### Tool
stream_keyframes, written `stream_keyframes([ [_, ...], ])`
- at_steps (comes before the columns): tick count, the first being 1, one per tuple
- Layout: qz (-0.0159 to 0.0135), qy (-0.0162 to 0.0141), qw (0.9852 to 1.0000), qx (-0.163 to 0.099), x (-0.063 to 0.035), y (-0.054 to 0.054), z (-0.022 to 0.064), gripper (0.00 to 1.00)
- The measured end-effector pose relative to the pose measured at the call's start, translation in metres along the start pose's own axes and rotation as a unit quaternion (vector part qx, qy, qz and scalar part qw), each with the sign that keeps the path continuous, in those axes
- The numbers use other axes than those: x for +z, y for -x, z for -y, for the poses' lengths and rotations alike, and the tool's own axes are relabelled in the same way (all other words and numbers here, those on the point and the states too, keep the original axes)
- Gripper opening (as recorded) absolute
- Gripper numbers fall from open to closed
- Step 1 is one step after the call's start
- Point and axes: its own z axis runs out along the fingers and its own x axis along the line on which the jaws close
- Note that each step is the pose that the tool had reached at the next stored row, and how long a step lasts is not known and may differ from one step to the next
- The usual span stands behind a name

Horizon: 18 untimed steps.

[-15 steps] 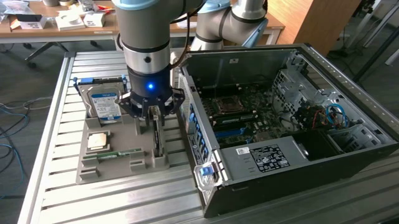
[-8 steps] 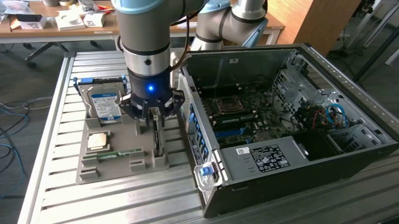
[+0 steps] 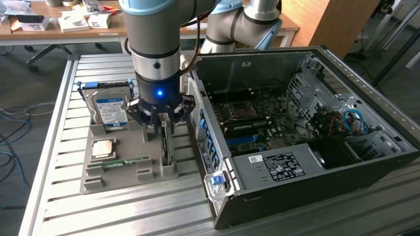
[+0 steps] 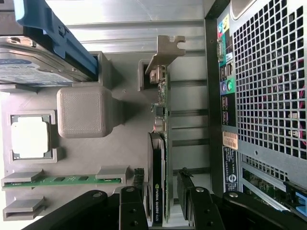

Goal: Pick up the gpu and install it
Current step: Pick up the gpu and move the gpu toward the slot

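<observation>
Tabletop [image 3: 59, 196], slatted metal; items listed from the exterior view's left.

1. Tray [image 3: 135, 142], grey, near the tabletop's edge on that side. It holds a drive [image 3: 110, 110], a CPU [image 3: 103, 147] and a memory stick [image 3: 118, 162].
2. Gpu [image 4: 157, 163], standing on edge in the tray's slot nearest the case, with its bracket [image 4: 165, 50] at the far end.
3. Gripper [image 4: 162, 175], lowered over the gpu. The jaws are spread, one on each face, and neither appears to press the card.
4. Case [image 3: 302, 123], open, beside the tray and filling the tabletop's other side.

Step judged in hand: grasping. Handling note: centre the card between the jaws, close evenly on its flat faces and keep it upright, so it does not bind in the slot.
</observation>
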Motion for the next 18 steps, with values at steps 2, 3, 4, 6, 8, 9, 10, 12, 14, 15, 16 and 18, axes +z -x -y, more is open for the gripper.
stream_keyframes([
  [2,0.0000,0.0001,1.0000,0.000,0.0012,0.0000,0.0000,0.42],
  [3,0.0000,0.0000,1.0000,0.000,0.0026,0.0000,0.0001,0.42],
  [4,0.0000,0.0000,1.0000,0.000,0.0041,0.0000,0.0002,0.42],
  [6,0.0000,0.0000,1.0000,0.000,0.0066,-0.0001,0.0003,0.42],
  [8,0.0000,0.0000,1.0000,0.000,0.0067,-0.0001,0.0003,0.42],
  [9,-0.0001,-0.0001,1.0000,0.000,0.0067,-0.0001,0.0003,0.42],
  [10,-0.0001,-0.0001,1.0000,0.000,0.0067,-0.0001,0.0003,0.42],
  [12,0.0000,0.0001,1.0000,0.000,0.0072,0.0011,0.0002,0.42],
  [14,0.0001,0.0000,1.0000,0.000,0.0074,0.0015,0.0002,0.42],
  [15,0.0000,0.0000,1.0000,0.000,0.0074,0.0015,0.0002,0.42],
  [16,0.0000,0.0000,1.0000,0.000,0.0074,0.0015,0.0002,0.42],
  [18,0.0000,0.0000,1.0000,0.000,0.0074,0.0016,0.0002,0.42],
])
